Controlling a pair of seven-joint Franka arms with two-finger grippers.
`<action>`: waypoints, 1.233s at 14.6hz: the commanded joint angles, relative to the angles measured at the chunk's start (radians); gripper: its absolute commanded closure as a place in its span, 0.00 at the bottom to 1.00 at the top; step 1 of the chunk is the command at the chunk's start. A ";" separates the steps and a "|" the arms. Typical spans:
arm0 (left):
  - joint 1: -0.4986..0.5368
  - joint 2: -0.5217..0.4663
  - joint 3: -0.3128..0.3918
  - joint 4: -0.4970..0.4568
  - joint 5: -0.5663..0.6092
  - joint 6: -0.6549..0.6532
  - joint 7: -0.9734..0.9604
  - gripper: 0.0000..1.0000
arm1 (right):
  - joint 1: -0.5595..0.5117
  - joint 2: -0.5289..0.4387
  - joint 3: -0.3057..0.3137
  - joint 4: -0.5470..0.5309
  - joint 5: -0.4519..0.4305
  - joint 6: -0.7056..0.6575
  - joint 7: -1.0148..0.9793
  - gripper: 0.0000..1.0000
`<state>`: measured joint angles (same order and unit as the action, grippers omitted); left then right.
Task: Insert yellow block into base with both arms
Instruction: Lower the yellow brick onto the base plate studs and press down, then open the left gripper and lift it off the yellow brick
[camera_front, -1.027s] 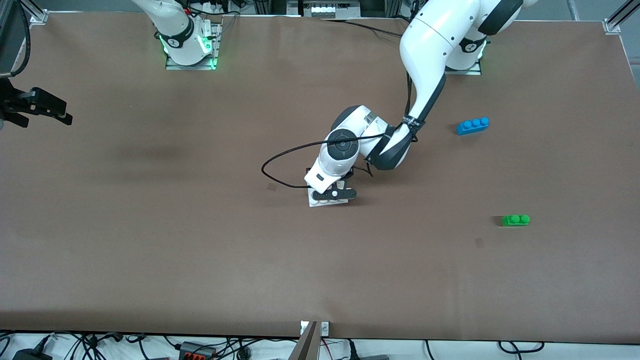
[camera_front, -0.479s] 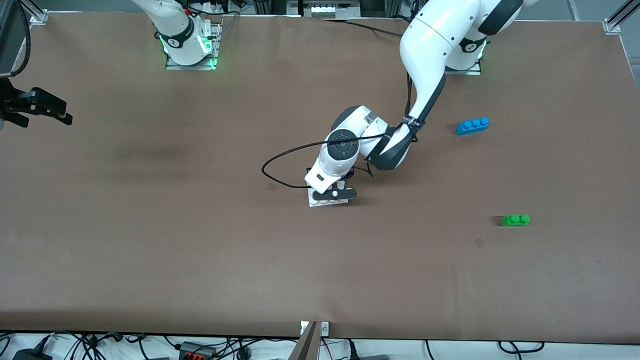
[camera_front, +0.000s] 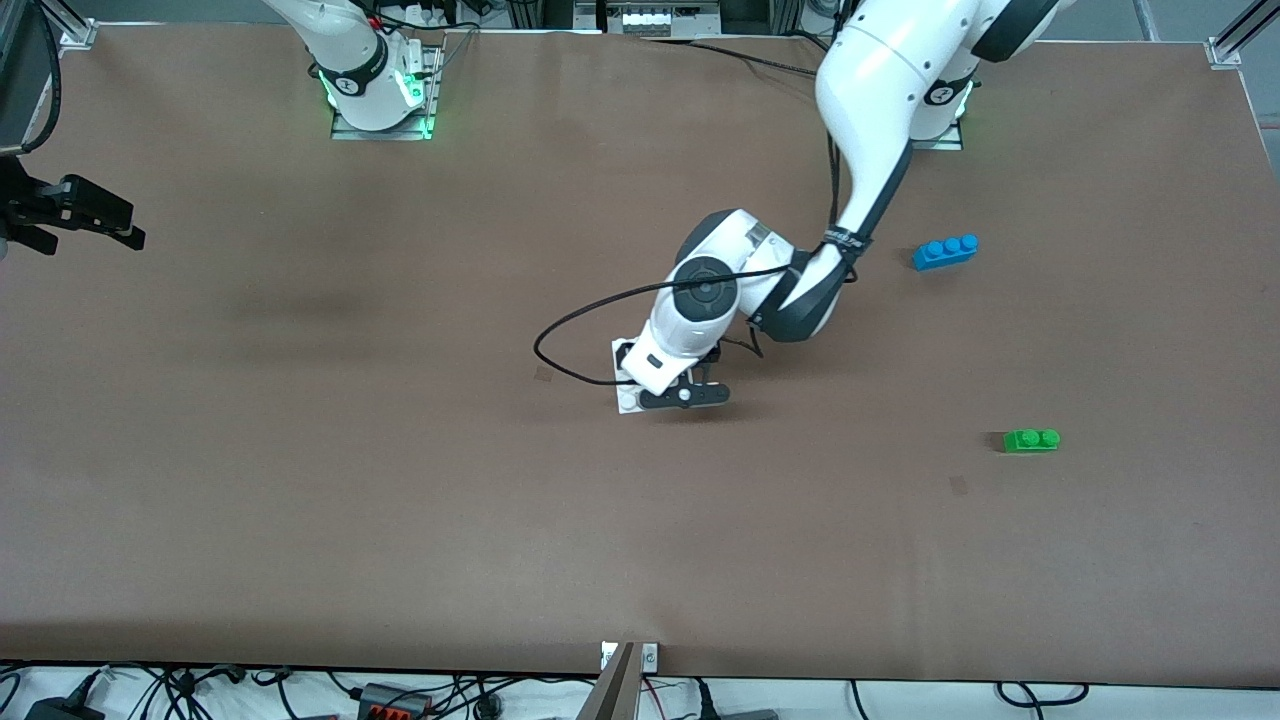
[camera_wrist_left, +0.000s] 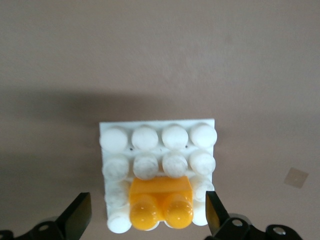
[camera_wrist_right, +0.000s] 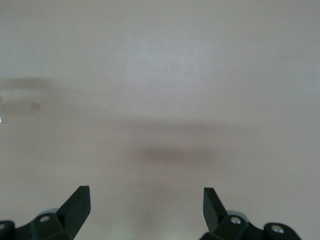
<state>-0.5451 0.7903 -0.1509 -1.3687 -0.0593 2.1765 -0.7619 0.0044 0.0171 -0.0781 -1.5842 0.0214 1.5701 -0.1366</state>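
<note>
The yellow block is seen seated on the base, the left end effector spread above it, nothing pinched. The right end effector, also spread, waits over bare worktop. If seating is incomplete, the block could be knocked loose during withdrawal.

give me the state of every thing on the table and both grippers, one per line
yellow block: seated on the white base's studs, one row in from one edge, not gripped
white base: flat on the table, under the left gripper
left gripper: open, over the base, fingers clear of the block
right gripper: open, holding nothing, over bare table
blue three-stud brick: loose on the table, studs up
green two-stud brick: loose on the table, studs up
</note>
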 joint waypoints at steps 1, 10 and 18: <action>0.028 -0.066 -0.001 -0.061 0.019 -0.007 0.019 0.00 | 0.008 0.007 -0.002 0.024 -0.009 -0.024 0.015 0.00; 0.267 -0.347 -0.007 -0.201 0.012 -0.176 0.072 0.00 | 0.009 0.006 0.000 0.024 -0.009 -0.024 0.015 0.00; 0.531 -0.557 -0.001 -0.231 0.021 -0.388 0.490 0.00 | 0.009 0.006 0.000 0.024 -0.009 -0.024 0.015 0.00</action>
<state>-0.0737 0.3087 -0.1431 -1.5321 -0.0584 1.8086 -0.3782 0.0066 0.0173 -0.0767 -1.5828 0.0214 1.5677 -0.1366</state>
